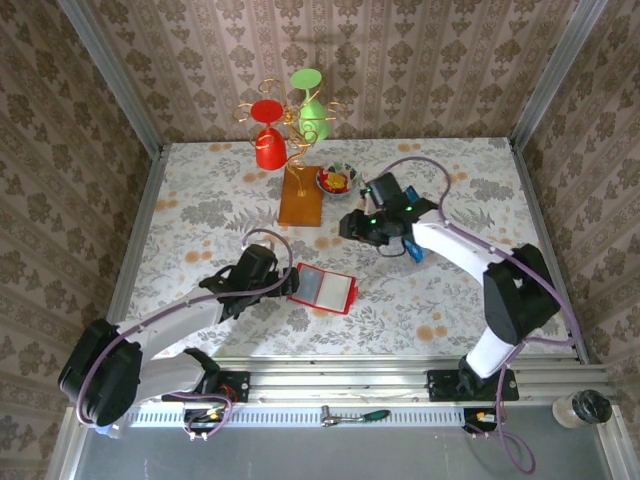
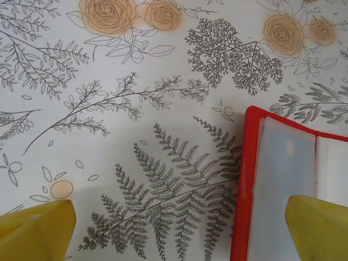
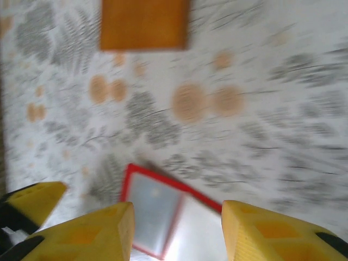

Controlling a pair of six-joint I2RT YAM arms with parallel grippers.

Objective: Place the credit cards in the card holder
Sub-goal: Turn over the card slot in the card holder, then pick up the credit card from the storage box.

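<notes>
Cloth: you have a pale floral tablecloth (image 1: 200, 200) under everything.
Stand: your orange base (image 1: 300, 197) sits far-centre, its wire rack carrying a red cup (image 1: 268, 140) and a green cup (image 1: 311, 105).
Bowl: small bowl (image 1: 337, 180) just right of that base.
Rail: green-handled screwdriver (image 1: 350, 417).

Bench (image 1: 190, 210): white cloth, grey fern and orange rose print. Lying on it: glossy red card holder (image 1: 324, 288), opened flat, front centre. Further back, orange rectangular stand base (image 1: 301, 197); small patterned bowl (image 1: 337, 180) just beside it.
</notes>
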